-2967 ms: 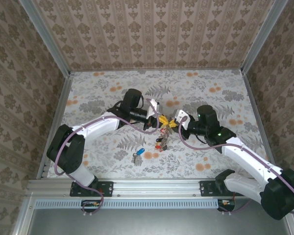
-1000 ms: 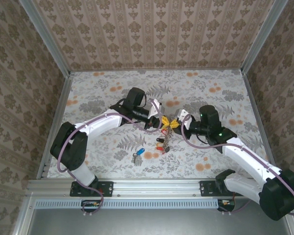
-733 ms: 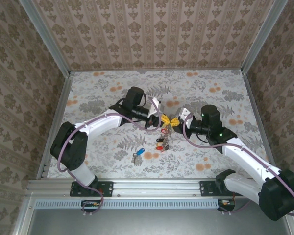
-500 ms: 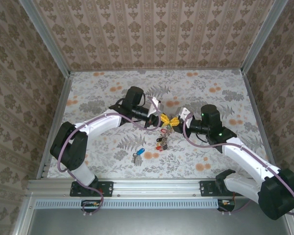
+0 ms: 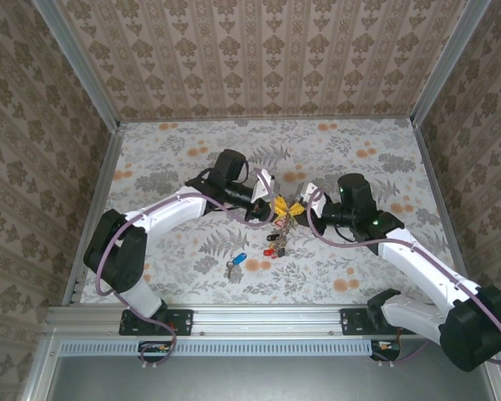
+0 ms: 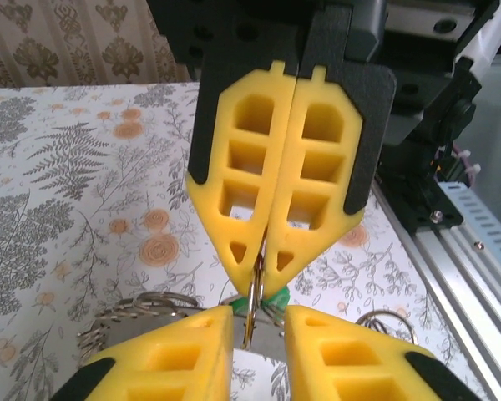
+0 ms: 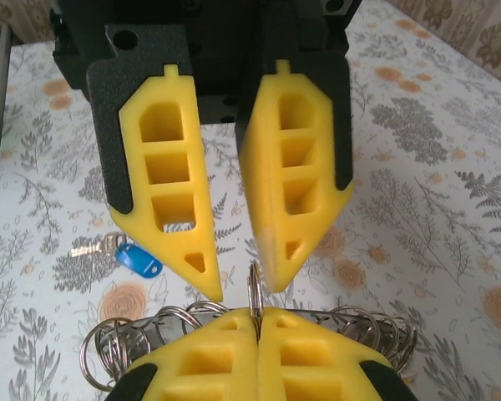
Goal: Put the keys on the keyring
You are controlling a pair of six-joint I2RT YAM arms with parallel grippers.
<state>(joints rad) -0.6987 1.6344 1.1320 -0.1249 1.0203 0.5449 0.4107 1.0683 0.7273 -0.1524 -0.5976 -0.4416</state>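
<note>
When viewed from above, easy enough to follow the white left arm point(image 5: 163, 210) in from the left side toward the middle of the floral-print table point(image 5: 376, 159). Just nearside of that arm, can spot a small silver key with a blue plastic head point(image 5: 236, 261) lying flat on the table, loose, apart from the rest.

Next over, got the left gripper point(image 5: 275, 204) pointing right, nose to nose with the other one. Going by the right wrist cam, can see its yellow foam fingers point(image 7: 163, 180) standing spread with a clear gap, not clamping anything. Right in that gap, got the big thin wire keyring point(image 7: 254, 292), upright and edge-on, held up between the two grippers. Can't tell about contact between the wire and those spread fingers.

Below the pinch point, seeing a bunch of small red and dark key heads point(image 5: 275, 244) dangling from the ring, plus lots of smaller silver wire loops point(image 7: 100, 355) fanned out along it.

Then the right gripper point(image 5: 298, 209), facing left. Can see its yellow fingers point(image 6: 309, 184) pressed flat together, pinching the keyring wire right at the tips. Further right, just the white right arm point(image 5: 417, 261) running back to the near edge.
</note>
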